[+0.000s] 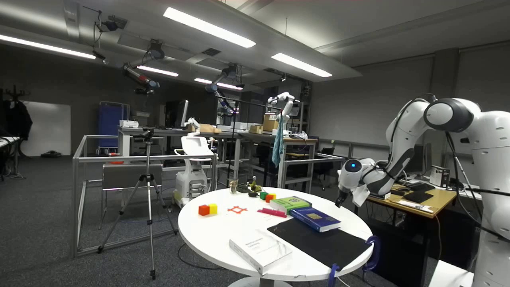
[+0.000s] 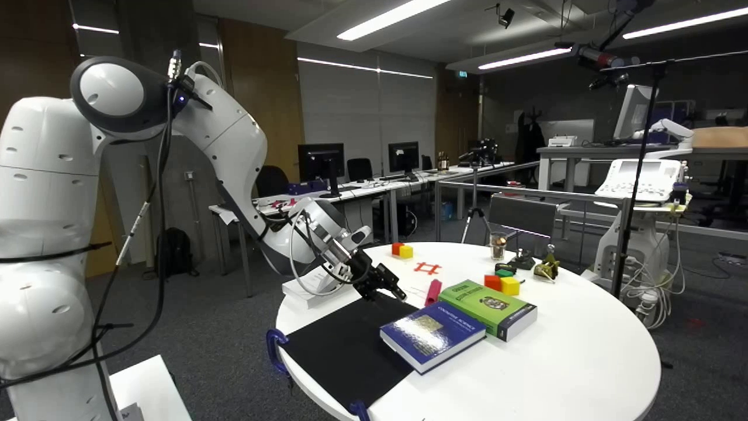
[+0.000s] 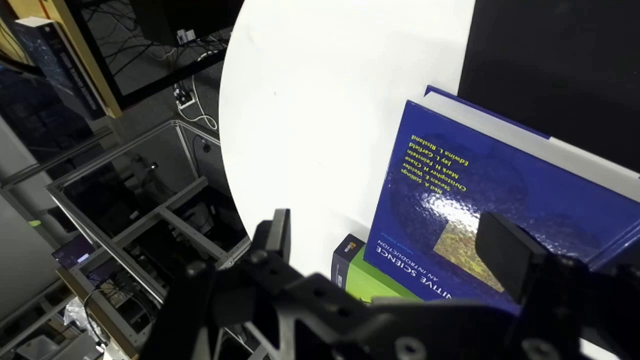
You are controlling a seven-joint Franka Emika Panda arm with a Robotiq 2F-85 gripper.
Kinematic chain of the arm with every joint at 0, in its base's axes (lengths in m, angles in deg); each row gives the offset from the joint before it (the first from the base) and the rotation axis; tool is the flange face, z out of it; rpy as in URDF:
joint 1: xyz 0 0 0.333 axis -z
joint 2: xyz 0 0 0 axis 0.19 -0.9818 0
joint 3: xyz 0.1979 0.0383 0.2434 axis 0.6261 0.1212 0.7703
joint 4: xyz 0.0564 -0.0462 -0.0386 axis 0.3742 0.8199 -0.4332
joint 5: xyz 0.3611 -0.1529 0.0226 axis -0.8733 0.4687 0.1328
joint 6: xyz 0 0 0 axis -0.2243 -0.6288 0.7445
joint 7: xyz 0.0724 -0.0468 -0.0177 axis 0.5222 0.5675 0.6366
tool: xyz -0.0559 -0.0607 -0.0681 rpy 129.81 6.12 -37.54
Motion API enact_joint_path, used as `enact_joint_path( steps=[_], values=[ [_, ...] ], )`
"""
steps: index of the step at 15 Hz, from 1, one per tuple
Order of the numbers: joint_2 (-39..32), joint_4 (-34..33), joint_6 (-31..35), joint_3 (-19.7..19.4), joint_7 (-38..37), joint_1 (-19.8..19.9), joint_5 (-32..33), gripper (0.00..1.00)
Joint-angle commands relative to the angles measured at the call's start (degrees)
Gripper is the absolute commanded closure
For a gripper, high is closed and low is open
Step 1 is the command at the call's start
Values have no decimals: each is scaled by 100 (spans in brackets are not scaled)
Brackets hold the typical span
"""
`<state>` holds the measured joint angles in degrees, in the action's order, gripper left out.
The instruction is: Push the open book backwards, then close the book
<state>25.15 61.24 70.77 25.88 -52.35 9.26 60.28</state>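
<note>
Gripper [image 3: 385, 212] hangs over the round white table [image 2: 561, 374], jaws spread wide, w/ a broad gap btwn the black fingers [image 3: 278, 234] in the wrist view; in both exterior views it's up in the air, apart from the dark blue book [image 2: 432, 334]. And that book's closed, front cover up, lying on the table & overlapping an edge of the black mat [image 1: 316, 242]. Title reads "COGNITIVE SCIENCE" in an exterior view; the wrist cam gets the yellow names upside down, w/ glare nr the yellowish pic. Pale page edges show btwn the covers. Right alongside, the green book [image 2: 485, 305], closed too; can't tell if the 2 touch. Nr that one, a magenta piece [image 1: 272, 213], plus a red cube [image 2: 492, 282], a yellow cube [image 2: 510, 286] & a green cube [image 1: 263, 195], bunched close together. Farther off on the table, another red cube [image 1: 203, 210] & another yellow cube [image 1: 212, 208] sit side by side. Meanwhile, across the mat from the blue book, a white book [image 1: 261, 250] lies shut. Glass [image 2: 498, 248] stands nr the table edge, contents too small to make out. And 2 purple clamps [image 1: 377, 249] bite the rim at the mat's corners, 1 apiece. Up top the white robot arm [image 2: 234, 134] arches toward the table, dark ring round its elbow.
</note>
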Motion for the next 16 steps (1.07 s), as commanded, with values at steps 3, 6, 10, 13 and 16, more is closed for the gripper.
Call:
enact_joint_path(
  steps=[3, 6, 10, 13, 16],
  values=[
    [1248, 885, -13, -8, 1258, 178, -1090, 0],
    [1762, 1139, -179, 415, 1893, 545, -1740, 0],
    [2403, 1414, -437, 615, 2724, 643, -2731, 0],
    [2868, 1582, -703, 733, 3313, 628, -3566, 0],
    [3244, 1717, -874, 801, 4289, 548, -4732, 0]
  ],
)
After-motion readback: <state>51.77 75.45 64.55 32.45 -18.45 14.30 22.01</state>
